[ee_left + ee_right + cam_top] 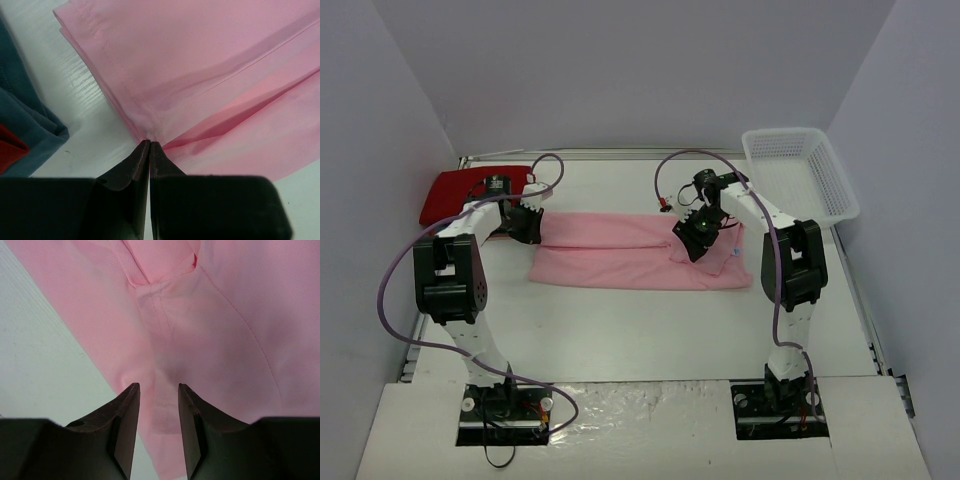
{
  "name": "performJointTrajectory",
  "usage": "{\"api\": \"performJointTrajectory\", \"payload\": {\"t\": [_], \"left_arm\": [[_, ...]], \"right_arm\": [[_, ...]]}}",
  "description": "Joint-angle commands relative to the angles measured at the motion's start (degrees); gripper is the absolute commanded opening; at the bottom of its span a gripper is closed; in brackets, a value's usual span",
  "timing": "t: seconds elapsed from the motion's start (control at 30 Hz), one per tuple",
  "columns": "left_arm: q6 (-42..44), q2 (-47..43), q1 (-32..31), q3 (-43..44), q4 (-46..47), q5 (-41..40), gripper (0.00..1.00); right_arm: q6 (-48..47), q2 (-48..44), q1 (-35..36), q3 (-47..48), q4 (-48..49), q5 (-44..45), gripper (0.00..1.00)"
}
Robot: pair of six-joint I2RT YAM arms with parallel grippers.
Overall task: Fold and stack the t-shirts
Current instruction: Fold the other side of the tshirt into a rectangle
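The light pink t-shirt [620, 250] lies folded into a long band across the middle of the table. At its left end my left gripper [525, 225] is shut, pinching the hemmed edge of the pink t-shirt [210, 65] at the fingertips [149, 142]. Over its right end, my right gripper [695, 240] has its jaws part way apart around a bunched ridge of pink cloth [225, 330] near the collar seam, not yet gripping it [159, 386]. The red t-shirt [455, 190] lies folded at the back left, on top of the teal-blue t-shirt [30, 120].
A white mesh basket [800, 175] stands at the back right corner. The red and teal stack sits just left of my left gripper. Grey walls close in the table on three sides.
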Motion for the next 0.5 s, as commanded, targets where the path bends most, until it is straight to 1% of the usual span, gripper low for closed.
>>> {"api": "performJointTrajectory", "payload": {"t": [0.0, 0.23, 0.47], "left_arm": [[1.72, -0.67, 0.63, -0.09, -0.01, -2.19, 0.02], [1.45, 1.08, 0.54, -0.26, 0.87, -3.16, 0.02], [1.63, 0.74, 0.62, -1.05, 0.00, -3.34, 0.03]], "right_arm": [[-0.24, -0.47, -0.09, -0.44, -2.51, 0.03, 0.33], [-0.50, -0.82, -0.35, -1.41, -2.16, 0.03, 0.33], [-0.42, -0.12, -0.53, -2.20, -2.25, -0.24, 0.33]]}}
